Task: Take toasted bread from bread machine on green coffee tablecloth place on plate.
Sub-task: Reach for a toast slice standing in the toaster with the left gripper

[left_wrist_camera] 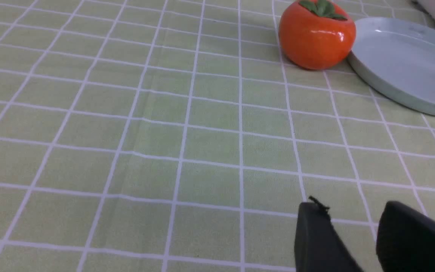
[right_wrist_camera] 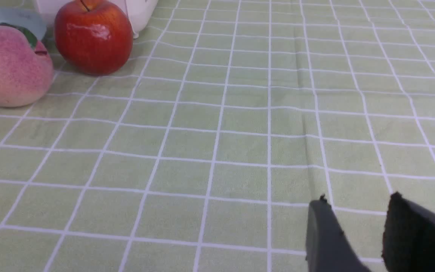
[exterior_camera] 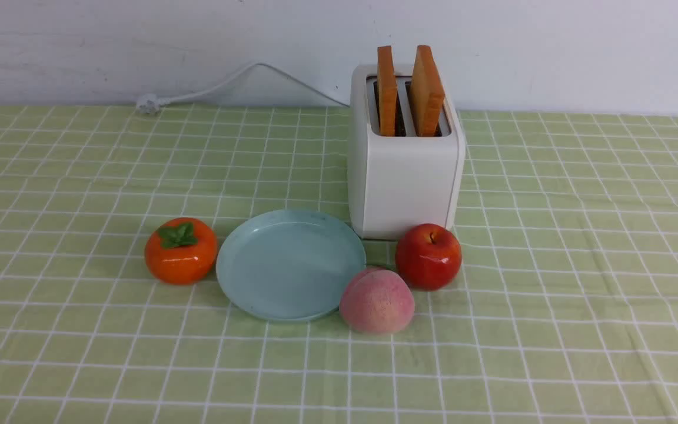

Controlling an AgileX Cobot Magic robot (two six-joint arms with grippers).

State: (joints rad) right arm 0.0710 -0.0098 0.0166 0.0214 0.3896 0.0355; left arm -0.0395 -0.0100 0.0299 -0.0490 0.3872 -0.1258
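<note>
The white bread machine stands on the green coffee tablecloth at the back centre. Two slices of toasted bread stand upright in its slots, the left slice and the right slice. The pale blue-green plate lies empty in front of it; its rim shows in the left wrist view. Neither arm shows in the front view. My left gripper is open and empty above bare cloth. My right gripper is open and empty above bare cloth.
An orange persimmon lies left of the plate and shows in the left wrist view. A pink peach touches the plate's right rim. A red apple sits before the toaster. The white cord runs back left.
</note>
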